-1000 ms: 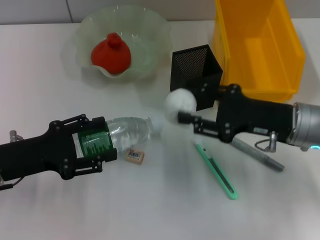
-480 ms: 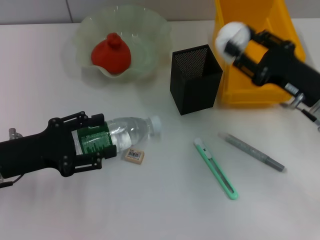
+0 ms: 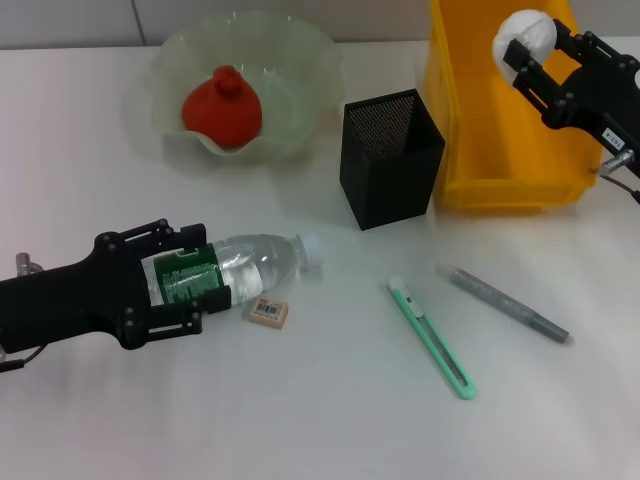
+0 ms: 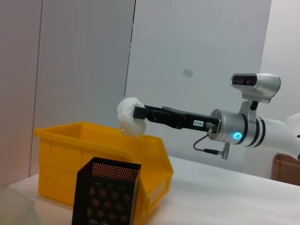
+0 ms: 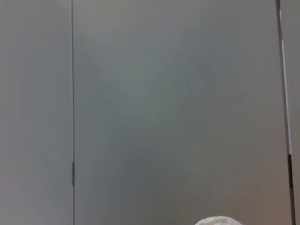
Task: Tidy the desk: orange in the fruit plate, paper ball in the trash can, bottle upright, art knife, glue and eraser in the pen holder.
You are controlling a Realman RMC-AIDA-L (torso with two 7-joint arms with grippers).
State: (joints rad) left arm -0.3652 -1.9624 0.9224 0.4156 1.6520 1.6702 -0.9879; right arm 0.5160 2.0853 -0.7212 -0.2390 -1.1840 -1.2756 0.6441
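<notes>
Counter (image 3: 330, 420) space is white and carries everything. Biggest on it is the yellow bin (image 3: 500, 120) at the far right, serving as the trash can. Above its open top hangs the right gripper (image 3: 530, 62), its fingers closed on the paper ball (image 3: 527, 35); the left wrist view shows the ball (image 4: 131, 116) held in the air over the bin's far rim, clear of the walls. The right wrist view catches only a sliver of the ball (image 5: 218, 221) against a grey wall.

At the far left sits the clear fruit plate (image 3: 290, 60), with the orange (image 3: 222, 106) lying inside it. The black mesh pen holder (image 3: 390, 158) stands upright just beside the bin, on its left.

Nearer the robot, the left gripper (image 3: 180, 285) lies low over the counter with its fingers around the labelled middle of the bottle (image 3: 255, 262), which lies on its side, cap pointing right; the grip looks firm, though the contact itself is partly hidden. The green art knife (image 3: 432, 338) lies flat in front of the pen holder, and the grey glue stick (image 3: 508, 303) lies well apart to its right. Smallest is the eraser (image 3: 269, 312), resting just in front of the bottle.
</notes>
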